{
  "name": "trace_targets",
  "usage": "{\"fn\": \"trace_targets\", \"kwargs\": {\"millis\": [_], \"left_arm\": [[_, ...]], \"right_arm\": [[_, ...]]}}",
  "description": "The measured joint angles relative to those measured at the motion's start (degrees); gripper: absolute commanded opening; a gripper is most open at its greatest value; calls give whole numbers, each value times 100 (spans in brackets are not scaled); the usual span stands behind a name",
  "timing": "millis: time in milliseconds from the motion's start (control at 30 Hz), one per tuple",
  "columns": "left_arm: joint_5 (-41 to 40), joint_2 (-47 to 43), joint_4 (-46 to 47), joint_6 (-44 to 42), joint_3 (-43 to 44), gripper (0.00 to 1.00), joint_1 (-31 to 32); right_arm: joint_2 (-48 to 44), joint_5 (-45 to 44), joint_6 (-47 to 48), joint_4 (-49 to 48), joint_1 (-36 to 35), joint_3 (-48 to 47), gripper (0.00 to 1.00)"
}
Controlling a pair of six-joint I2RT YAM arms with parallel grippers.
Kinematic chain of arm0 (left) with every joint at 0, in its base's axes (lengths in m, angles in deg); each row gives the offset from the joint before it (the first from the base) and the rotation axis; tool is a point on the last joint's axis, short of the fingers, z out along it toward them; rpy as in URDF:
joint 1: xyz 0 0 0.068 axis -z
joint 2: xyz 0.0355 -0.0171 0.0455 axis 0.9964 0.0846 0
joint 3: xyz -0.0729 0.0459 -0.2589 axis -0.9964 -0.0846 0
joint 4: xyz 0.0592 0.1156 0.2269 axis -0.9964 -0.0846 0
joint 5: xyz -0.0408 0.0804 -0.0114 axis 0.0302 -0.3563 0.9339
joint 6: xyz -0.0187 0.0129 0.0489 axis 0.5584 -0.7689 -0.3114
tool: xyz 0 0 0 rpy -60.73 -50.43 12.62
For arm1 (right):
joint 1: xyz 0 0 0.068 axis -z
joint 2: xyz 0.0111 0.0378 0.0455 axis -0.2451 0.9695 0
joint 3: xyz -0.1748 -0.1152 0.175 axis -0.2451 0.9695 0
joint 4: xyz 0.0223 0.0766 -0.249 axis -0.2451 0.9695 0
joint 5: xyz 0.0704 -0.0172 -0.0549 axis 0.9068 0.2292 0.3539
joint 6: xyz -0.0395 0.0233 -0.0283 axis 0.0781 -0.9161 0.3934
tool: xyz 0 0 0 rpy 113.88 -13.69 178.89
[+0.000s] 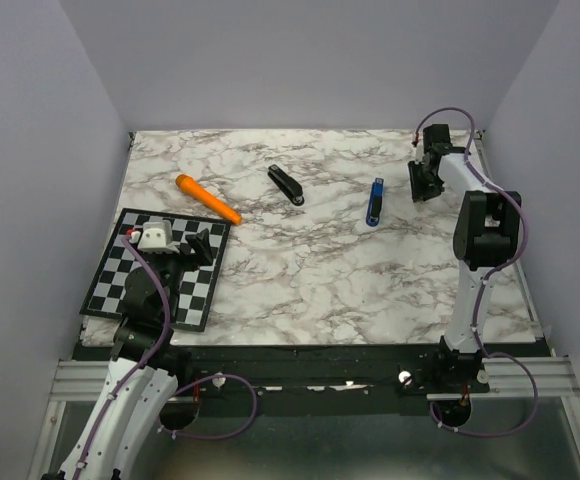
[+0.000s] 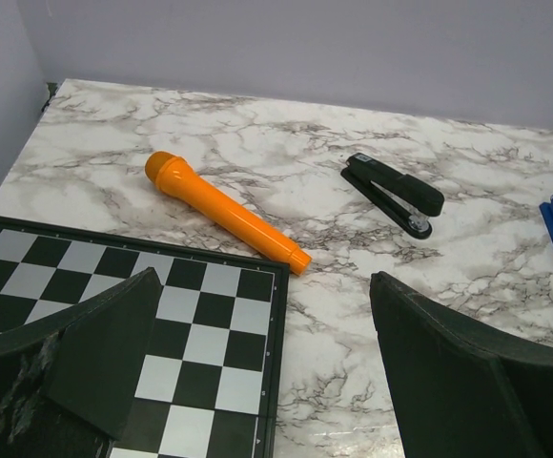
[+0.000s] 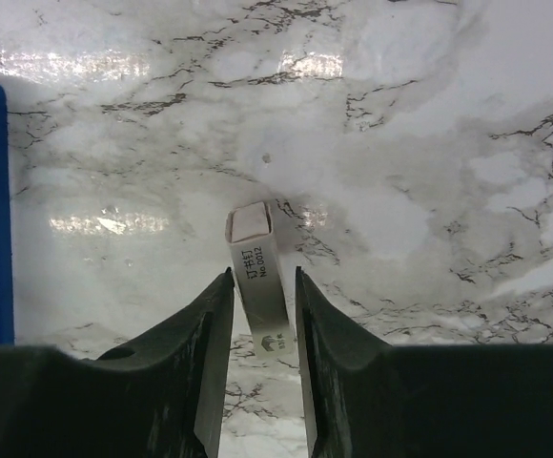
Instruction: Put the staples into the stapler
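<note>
- Nearest, the left gripper [image 2: 265,280] hangs over a black-and-white checkered board [image 2: 76,277] at the near-left of the marble-patterned table [image 1: 300,290]. Its jaws are spread wide and hold nothing. A careless swing from there could shove the board.
- Mid-table lie an orange plastic cylinder with a rounded cap [image 1: 208,198] and a slim black stapler [image 1: 286,185]. Both are well apart from the work.
- Right of them lies a long blue stapler [image 1: 374,202], probably the one to load, since it sits near the working arm. It seems to lie opened, but the left wrist view cuts it off and the right wrist view shows only its edge.
- Farthest, the right gripper [image 3: 263,272] straddles a small whitish cardboard box with printed lettering [image 3: 255,258], jaws narrow. One finger seems to touch the box and a sliver of gap shows at the other, so I cannot tell whether it is clamped.
- Risk: a loose hold would let the box twist or slip. Too hard a squeeze would crush the card, and tipping the open end down could spill the contents.
- Hidden: the staples show in no view. They are likely inside the box, whose open end shows only white. Whether the box rests on the table is unclear.
</note>
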Motion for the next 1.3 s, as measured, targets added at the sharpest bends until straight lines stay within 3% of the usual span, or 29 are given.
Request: {"fn": "trace_targets", "kwargs": {"millis": [300,667,767,967,1200,1300], "left_arm": [[2,52,2,0,0,99,0],[4,31,2,2,0,99,0],[13,15,37,4,-2,99,0],[33,13,142,15,-4,99,0],[44,-33,140,28,-4,99,0],[42,-68,140,28,-4,99,0]], "right_arm": [[-216,-195,153,-162,-245,455,25],[-1816,-1217,-212,-302,-1113,2717,22],[-2365,-1578,-531,-319,-1696,3412,22],[-2717,-2420,-1069,-302,-3314,3926,22],[-1915,-3786,-1488,-181,-4900,3506,24],[-1283,-4253,-1596,-98,-5396,3128,30]]}}
